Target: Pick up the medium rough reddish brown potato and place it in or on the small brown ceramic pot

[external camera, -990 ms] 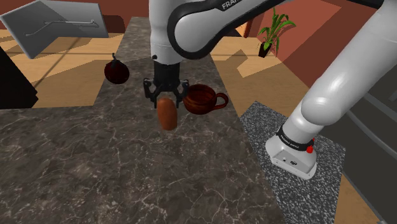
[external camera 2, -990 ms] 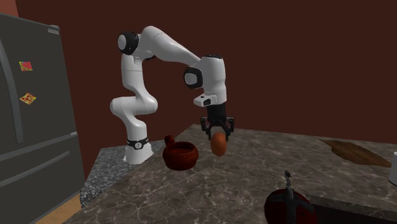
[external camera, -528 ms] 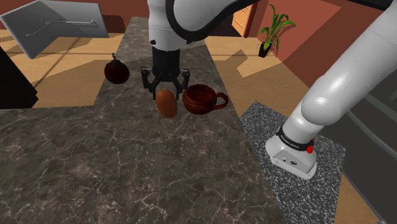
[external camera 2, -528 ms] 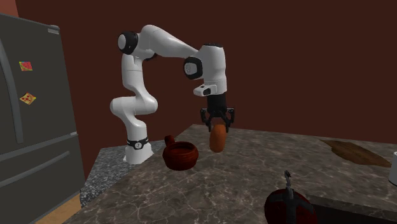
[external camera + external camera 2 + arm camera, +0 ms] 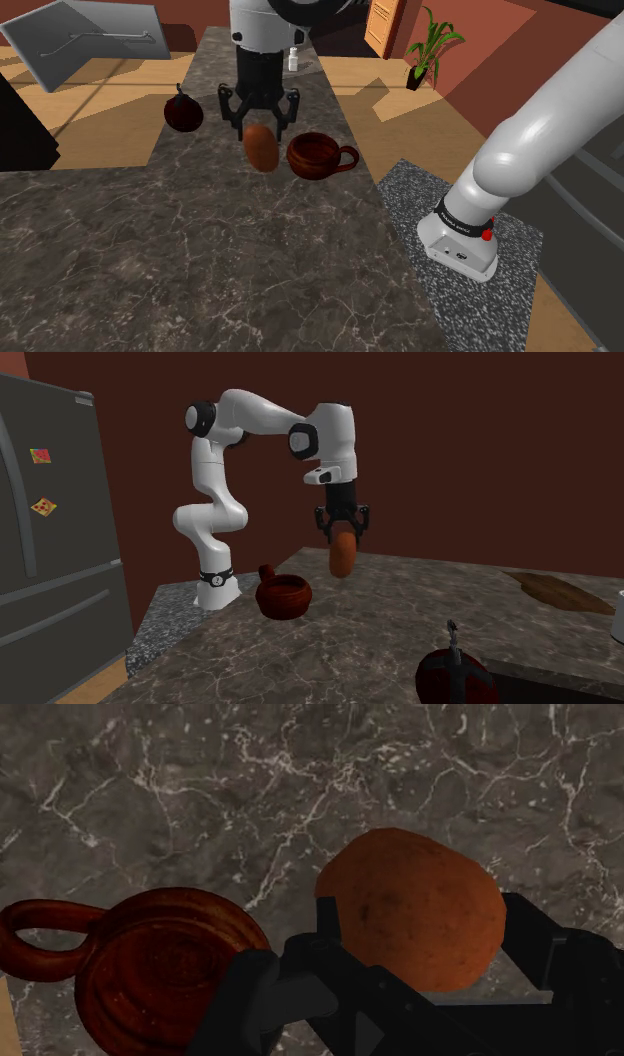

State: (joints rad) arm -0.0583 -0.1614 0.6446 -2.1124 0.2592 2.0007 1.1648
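While the potato (image 5: 261,150) is clamped between the fingers of the claw (image 5: 262,134), it is held above the surface (image 5: 200,260), just beside the pot (image 5: 312,158) and higher than its rim; the pot is stood upright, handle turned away from the potato.

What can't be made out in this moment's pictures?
Wrist view: part of the pot is hidden behind the pincer, which clasps the potato.
Second exterior view: the dark red round thing is cut off by the bottom edge. The white object is cut off by the right edge and is unidentifiable.
Shoulder view: the small bottle is too small to identify further.
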